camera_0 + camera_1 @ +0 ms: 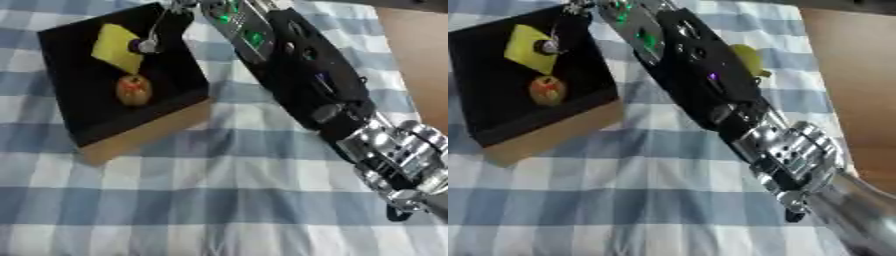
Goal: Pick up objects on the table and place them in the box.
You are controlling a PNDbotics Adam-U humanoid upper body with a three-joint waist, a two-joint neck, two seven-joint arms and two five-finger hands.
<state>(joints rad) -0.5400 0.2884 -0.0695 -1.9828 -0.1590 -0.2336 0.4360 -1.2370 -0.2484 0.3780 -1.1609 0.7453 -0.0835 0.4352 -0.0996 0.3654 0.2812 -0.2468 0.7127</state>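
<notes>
Box (140, 132), black inside with tan outer walls, sits at the far left of the left eye view on a blue-and-white checked cloth (201, 200). Inside it lie a yellow piece (118, 47) toward the far side and a small round brownish thing (133, 90) with a red mark, nearer the middle; the two are close but apart. The right arm (297, 75) runs from the lower right corner up across the view to the box's far edge. Its hand (162, 30) hangs over the box beside the yellow piece, with something small and purplish at its tip, touching or just over the piece. Whether the fingers are apart or together cannot be told. Bare brown table (420, 60) shows at the far right, past the cloth.

Seen from the right eye view, the box lies farther left, with the same two things in it. The hand (560, 35) shows as thin pale parts over the yellow piece. A yellow-green thing (747, 59) peeps out from behind the arm, right of it, on the cloth and well apart from the box.
</notes>
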